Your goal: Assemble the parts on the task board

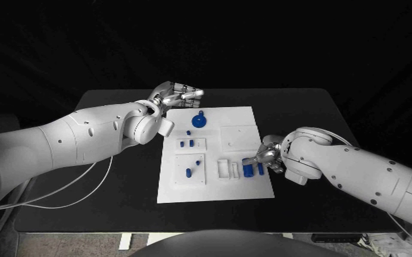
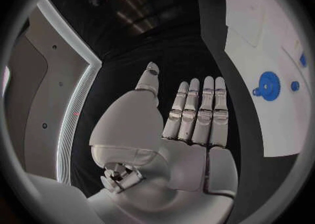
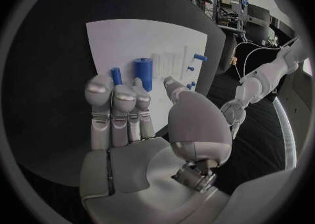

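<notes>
Both the left hand (image 1: 176, 95) and right hand (image 1: 265, 159) hold nothing, left fingers straight and right fingers bent beside one task board (image 1: 236, 120).

The table (image 1: 112, 197) is looking matt black, smooth and dull, taking almost no shine. The board (image 1: 215, 191) is showing as a flat white plate, matt, like smooth plastic. The blue parts, such as the gear (image 1: 199, 121) and the thick cylinder (image 3: 143, 71), are reading as smooth plastic with a soft sheen. Both arms are wearing glossy white shells. The left hand (image 2: 187, 124) and right hand (image 3: 141, 129) are showing silver, satiny metallic-looking surfaces, with pale smooth fingertips (image 3: 98, 84).
</notes>
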